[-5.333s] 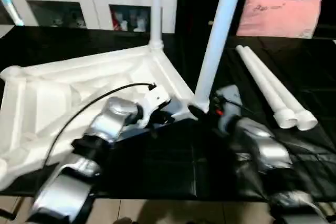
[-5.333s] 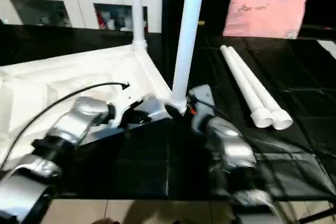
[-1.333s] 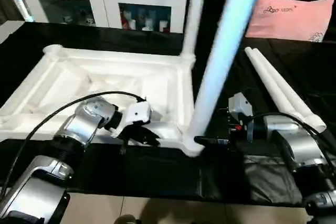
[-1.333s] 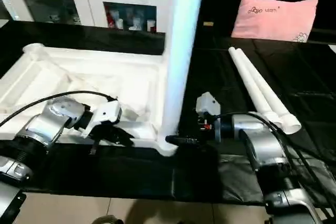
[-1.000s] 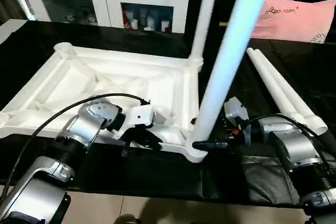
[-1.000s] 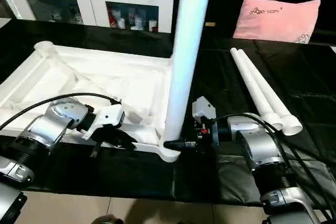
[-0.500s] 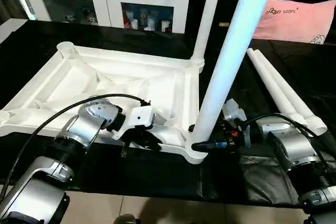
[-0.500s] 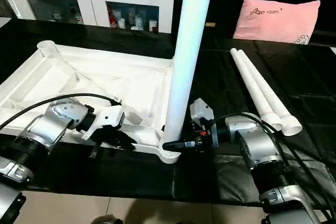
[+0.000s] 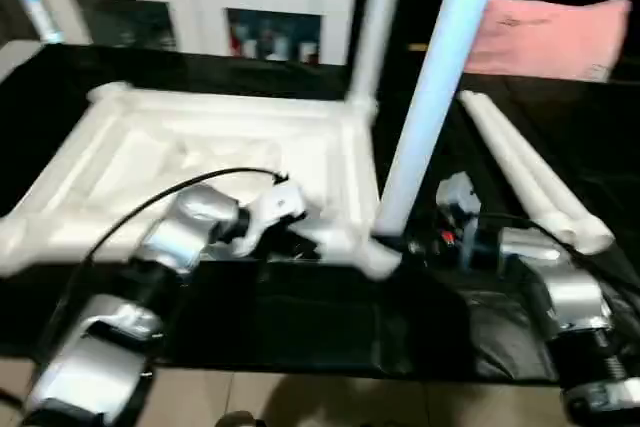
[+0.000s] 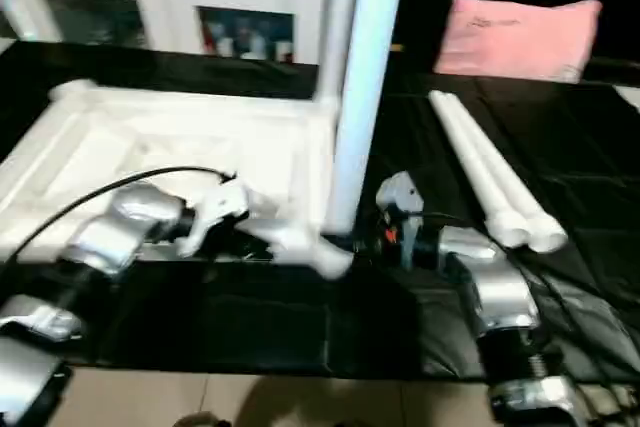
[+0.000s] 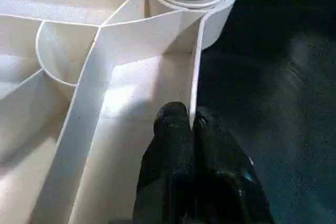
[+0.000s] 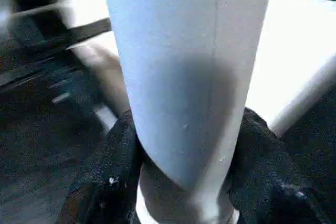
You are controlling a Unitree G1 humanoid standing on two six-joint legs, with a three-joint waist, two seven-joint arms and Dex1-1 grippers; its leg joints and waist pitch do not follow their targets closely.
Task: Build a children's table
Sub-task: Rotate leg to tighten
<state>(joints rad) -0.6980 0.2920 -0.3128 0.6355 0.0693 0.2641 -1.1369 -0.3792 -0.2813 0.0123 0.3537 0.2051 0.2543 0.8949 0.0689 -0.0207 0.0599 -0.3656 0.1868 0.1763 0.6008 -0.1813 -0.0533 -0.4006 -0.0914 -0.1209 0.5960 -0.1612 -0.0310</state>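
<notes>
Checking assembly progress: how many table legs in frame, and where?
4. Near leg upright in the tabletop's near corner, far leg upright in the corner behind; two loose legs lie side by side at right.

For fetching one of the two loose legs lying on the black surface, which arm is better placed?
The right. The loose legs lie on the right gripper's side, though it first must release the near standing leg. The left gripper is pinching the tabletop rim.

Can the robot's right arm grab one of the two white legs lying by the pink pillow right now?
Probably not yet. The right gripper is clamped on the upright leg in the tabletop corner. The two loose legs lie close beside that arm with nothing in between, so it would have to let go first.
</notes>
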